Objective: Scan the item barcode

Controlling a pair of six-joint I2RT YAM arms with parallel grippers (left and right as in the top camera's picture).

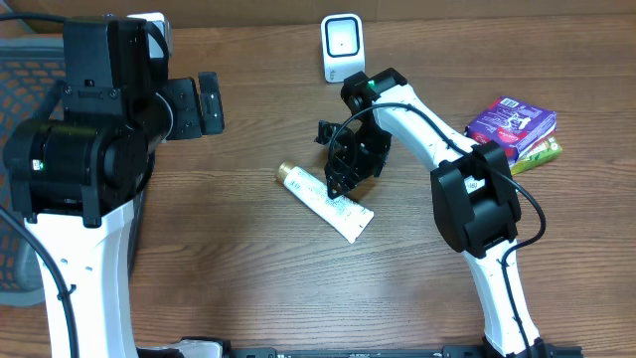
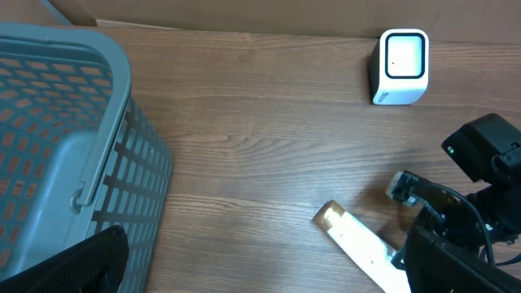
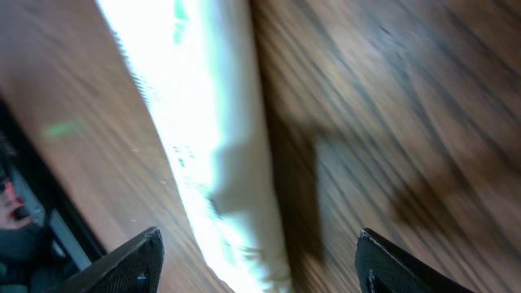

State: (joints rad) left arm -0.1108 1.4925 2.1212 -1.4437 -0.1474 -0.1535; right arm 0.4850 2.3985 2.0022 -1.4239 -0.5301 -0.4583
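Tube (image 1: 320, 198) just beneath right pincer (image 3: 260, 264)

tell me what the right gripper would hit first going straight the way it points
Most likely the white tube, lying between the right gripper's open fingers, with the wooden table beneath. Blur hides how close it is.

Tube (image 1: 331, 207): white, fine dark print, gold cap.
Scanner (image 1: 341, 47): white, dark-rimmed face.
Basket (image 2: 65, 146): grey-blue lattice.
Box (image 1: 510, 123): purple.
Pack (image 1: 545, 151) beneath the box: yellow-green.
Counter (image 1: 248, 268): brown wood grain.
Right arm (image 1: 415, 126): white links, black joints.
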